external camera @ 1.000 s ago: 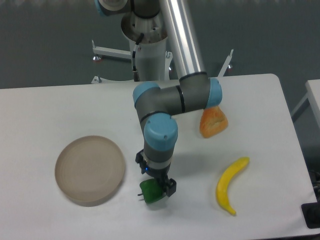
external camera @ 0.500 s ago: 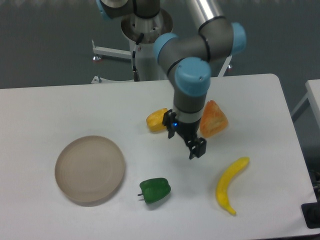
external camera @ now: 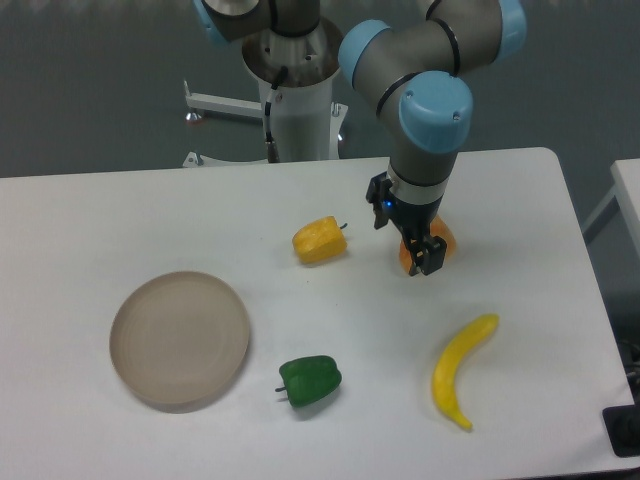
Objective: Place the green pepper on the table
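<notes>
The gripper (external camera: 420,250) has let go of the green pepper (external camera: 311,379) and pulled well away from it — a second ago it was down at the pepper near the front of the tabletop (external camera: 120,220), and now it hangs up and to the rear right, over the orange pepper (external camera: 443,243), which it largely hides. The green pepper has not shifted since the release: it lies alone on the white surface, just beside the round beige plate (external camera: 180,338) but apart from its rim, with nothing touching it. That reads as the placing done; what remains, by my judgement, is only the arm's retreat.

The gripper carries nothing. Its fingers appear set wide apart, though from this angle the gap is hard to make out, so I would not swear to it.

The green pepper itself is small, glossy and dark green, lying on its side with its short dark stem pointing left toward the plate. It sits steady, well clear of the yellow pepper (external camera: 320,240) behind it and the banana (external camera: 459,370) to its right.
</notes>
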Robot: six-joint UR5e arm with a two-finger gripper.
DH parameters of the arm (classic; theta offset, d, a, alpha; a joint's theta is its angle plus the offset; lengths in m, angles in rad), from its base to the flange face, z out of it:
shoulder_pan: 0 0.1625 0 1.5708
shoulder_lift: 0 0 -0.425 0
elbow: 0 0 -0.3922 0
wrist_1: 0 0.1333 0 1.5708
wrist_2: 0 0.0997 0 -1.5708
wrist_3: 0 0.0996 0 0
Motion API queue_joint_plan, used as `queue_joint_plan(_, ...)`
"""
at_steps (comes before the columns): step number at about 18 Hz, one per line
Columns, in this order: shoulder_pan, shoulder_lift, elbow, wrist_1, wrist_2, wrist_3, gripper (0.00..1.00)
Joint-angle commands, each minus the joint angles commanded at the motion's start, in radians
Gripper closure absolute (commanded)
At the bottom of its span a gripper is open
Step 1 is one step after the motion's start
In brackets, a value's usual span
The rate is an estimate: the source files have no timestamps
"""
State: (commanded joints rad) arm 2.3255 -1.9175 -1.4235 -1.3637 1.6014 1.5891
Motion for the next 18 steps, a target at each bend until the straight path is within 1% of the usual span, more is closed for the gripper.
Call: queue_joint_plan(18, -0.002, -0.003, 0.006, 0.008, -0.015, -0.001, 0.00)
